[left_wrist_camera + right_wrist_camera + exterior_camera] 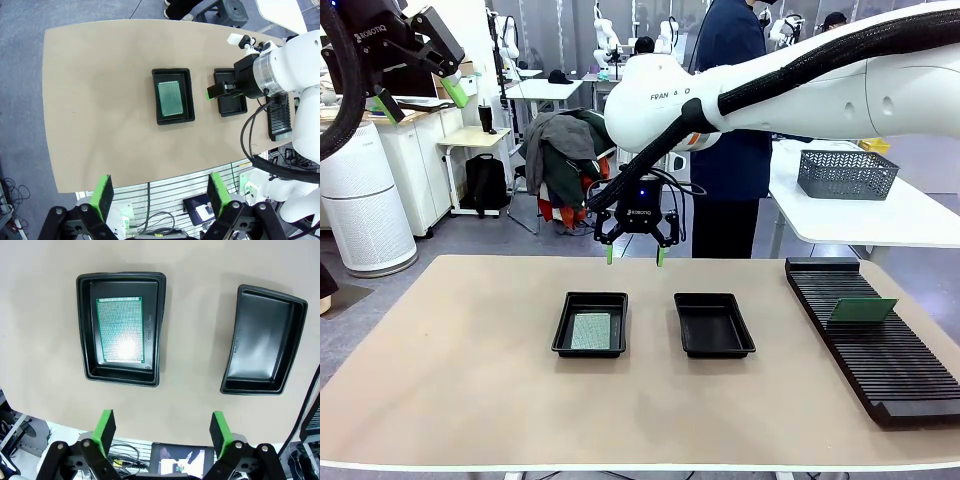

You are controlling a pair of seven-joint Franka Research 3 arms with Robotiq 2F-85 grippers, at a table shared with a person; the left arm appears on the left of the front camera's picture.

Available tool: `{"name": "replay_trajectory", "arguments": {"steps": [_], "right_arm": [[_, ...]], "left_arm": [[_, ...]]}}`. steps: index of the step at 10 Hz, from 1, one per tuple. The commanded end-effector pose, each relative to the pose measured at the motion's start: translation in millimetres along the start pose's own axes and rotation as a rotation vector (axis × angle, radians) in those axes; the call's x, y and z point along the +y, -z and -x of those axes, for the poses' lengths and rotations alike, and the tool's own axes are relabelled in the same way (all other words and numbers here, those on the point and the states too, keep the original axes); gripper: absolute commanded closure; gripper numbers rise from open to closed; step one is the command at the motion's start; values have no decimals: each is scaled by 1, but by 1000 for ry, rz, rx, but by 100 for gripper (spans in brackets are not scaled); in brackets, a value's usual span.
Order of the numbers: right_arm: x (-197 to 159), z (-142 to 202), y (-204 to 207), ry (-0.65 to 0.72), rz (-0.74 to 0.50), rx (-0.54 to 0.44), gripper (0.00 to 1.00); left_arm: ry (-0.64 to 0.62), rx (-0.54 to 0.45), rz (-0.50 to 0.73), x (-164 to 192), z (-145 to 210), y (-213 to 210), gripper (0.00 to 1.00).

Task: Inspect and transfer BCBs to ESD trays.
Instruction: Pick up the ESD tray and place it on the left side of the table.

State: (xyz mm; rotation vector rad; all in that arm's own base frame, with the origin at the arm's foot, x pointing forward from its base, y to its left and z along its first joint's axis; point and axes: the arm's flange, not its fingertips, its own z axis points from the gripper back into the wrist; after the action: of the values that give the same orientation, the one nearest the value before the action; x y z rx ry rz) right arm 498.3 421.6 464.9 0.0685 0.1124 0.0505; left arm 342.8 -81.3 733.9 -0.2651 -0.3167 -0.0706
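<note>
With one tray filled and the other bare, the step in hand looks to be fetching the next board. To do it well, the right gripper (635,256) should travel across to the slotted rack (890,370) and come down square over the top edge of the standing BCB (862,311). It should pinch the board by its flat faces and lift it straight up out of the slot before swinging back (a tilted pull would likely jam it against the ribs). That gripper hangs above the table (450,380), over the gap between the trays. Its fingers point down and its jaws are spread wide with nothing between them. The standing BCB is well apart from it, off to the robot's right, leaning in the rack. The flat BCB (121,329) lies on the floor of the filled ESD tray (82,325), below the gripper and to the robot's left. The empty ESD tray (265,340) sits beside that one, to the right. The left gripper (422,98) is raised high at the robot's left, also wide open and empty.
</note>
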Motion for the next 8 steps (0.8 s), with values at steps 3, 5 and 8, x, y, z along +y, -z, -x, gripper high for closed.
{"name": "replay_trajectory", "arguments": {"steps": [3, 5, 8], "right_arm": [[0, 2, 0, -3, -2, 4, 0], [0, 2, 0, -3, -2, 4, 0], [0, 2, 0, -3, -2, 4, 0]], "left_arm": [[-2, 1, 0, 1, 0, 1, 0], [-2, 1, 0, 1, 0, 1, 0], [-2, 1, 0, 1, 0, 1, 0]]}}
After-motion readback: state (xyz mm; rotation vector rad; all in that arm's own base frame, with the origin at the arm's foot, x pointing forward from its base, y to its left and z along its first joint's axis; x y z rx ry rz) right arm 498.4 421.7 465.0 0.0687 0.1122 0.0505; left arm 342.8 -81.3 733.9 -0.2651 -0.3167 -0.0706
